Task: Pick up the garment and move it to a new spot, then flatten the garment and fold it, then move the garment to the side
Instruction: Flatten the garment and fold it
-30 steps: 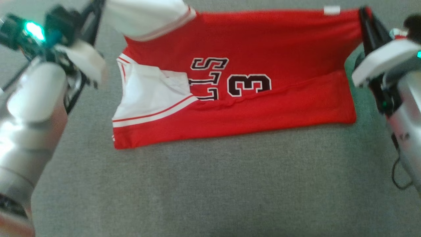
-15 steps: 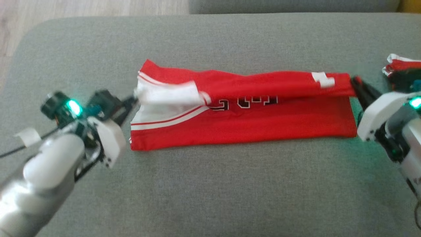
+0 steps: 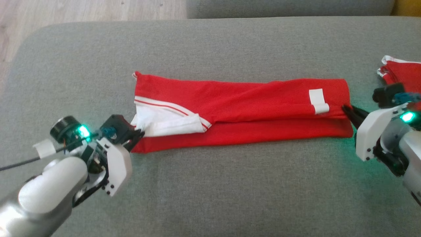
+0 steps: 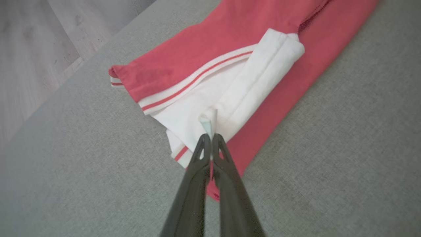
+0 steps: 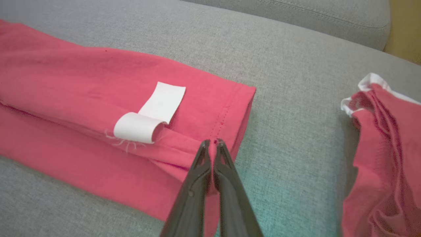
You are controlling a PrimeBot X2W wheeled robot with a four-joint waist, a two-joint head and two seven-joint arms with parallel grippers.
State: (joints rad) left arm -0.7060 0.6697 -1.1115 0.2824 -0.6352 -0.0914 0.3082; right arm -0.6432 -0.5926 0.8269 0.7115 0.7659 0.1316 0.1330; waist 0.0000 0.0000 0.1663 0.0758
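Working on a wide grey couch [image 3: 210, 191], soft and big enough to lay clothes out flat. Folding a red shirt [image 3: 250, 98] there: lies across the middle as one long strip, far half laid over near half, with a band of the near half peeking out along the front. Looks like one fold nearly done, with more folding and the move to the side yet to do. Off to the right, well apart, a second red cloth [image 3: 403, 70] in a heap, out of the way. Holding the shirt at both ends, likely to keep the strip tight, straight and free of bumps. At the left end, left gripper [image 3: 139, 134] pressed together, pinching the edge of the white sleeve [image 3: 167, 121] low by the couch. At the right end, right gripper [image 3: 345, 108] pressed together too, nipping the red hem at the fold. Just beside that grip, a small white tag [image 3: 318, 100], curled over. Best to let go gently, to avoid dragging the top layer crooked.
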